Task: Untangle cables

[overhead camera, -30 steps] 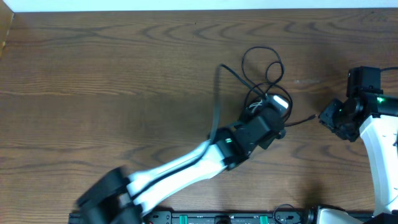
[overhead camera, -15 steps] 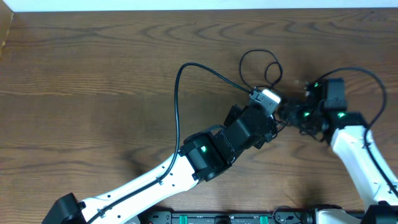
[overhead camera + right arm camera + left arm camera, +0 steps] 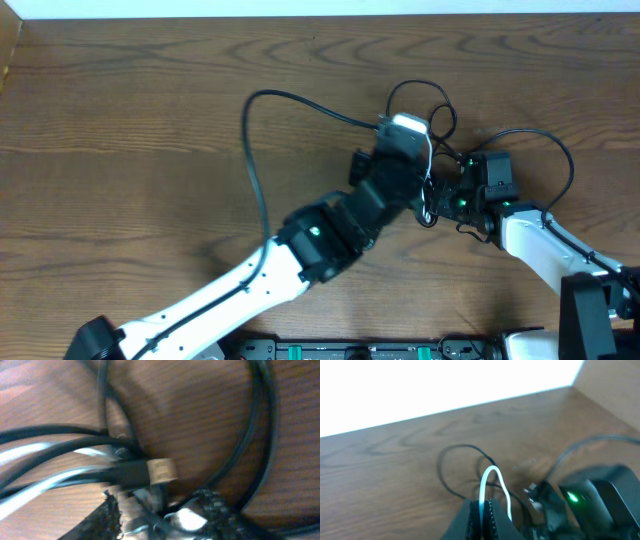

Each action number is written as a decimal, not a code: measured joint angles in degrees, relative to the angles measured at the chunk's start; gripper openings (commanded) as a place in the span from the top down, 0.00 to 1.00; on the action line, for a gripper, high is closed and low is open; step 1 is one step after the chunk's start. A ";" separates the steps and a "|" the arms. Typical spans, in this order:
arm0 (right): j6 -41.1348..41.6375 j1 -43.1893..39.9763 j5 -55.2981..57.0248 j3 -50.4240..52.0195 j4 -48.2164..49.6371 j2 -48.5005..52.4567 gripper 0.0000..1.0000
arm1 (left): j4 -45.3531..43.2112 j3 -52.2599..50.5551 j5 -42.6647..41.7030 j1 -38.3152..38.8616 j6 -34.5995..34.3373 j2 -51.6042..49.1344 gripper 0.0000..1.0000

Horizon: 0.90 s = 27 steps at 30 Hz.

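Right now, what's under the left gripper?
The wrist view shows the white cable arching up from between the fingers of the left gripper, a black cable loop beyond. Overhead, the gripper body covers where the cables cross; that cannot be seen.

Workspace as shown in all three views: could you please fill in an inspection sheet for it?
Surface: wooden table, bare brown grain.
Job's things: black cables looped and crossed with a white cable, right of the table's centre; a metal-tipped plug lies among them.
Clutter: nothing seen.
Pincers: left pincer shut on the white cable, which arches up from between its fingers; right pincer looks open, a finger on either side of the tangle and the plug just ahead.
Cables: thick black arm wires arc over the table from each arm.
Surroundings: white strip along the far edge; dark rail at the near edge.
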State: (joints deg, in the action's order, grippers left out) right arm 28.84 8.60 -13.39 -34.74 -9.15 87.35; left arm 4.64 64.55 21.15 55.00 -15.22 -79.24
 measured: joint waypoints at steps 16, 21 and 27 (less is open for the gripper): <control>1.16 0.87 1.66 -0.98 1.07 1.86 0.59 | 24.20 -0.26 3.04 -15.85 -15.85 3.10 0.92; 1.51 0.85 1.79 -0.98 1.09 1.88 0.57 | 26.56 -0.35 -4.63 -21.33 -37.35 -1.70 0.92; 1.73 0.85 2.25 -1.07 1.29 1.88 0.55 | 18.34 -0.35 -24.59 -21.33 -35.82 -10.93 0.93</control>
State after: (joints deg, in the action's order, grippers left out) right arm 30.57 9.45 -11.14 -35.81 -7.86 89.23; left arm 22.98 64.20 -3.44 33.67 -51.05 -90.17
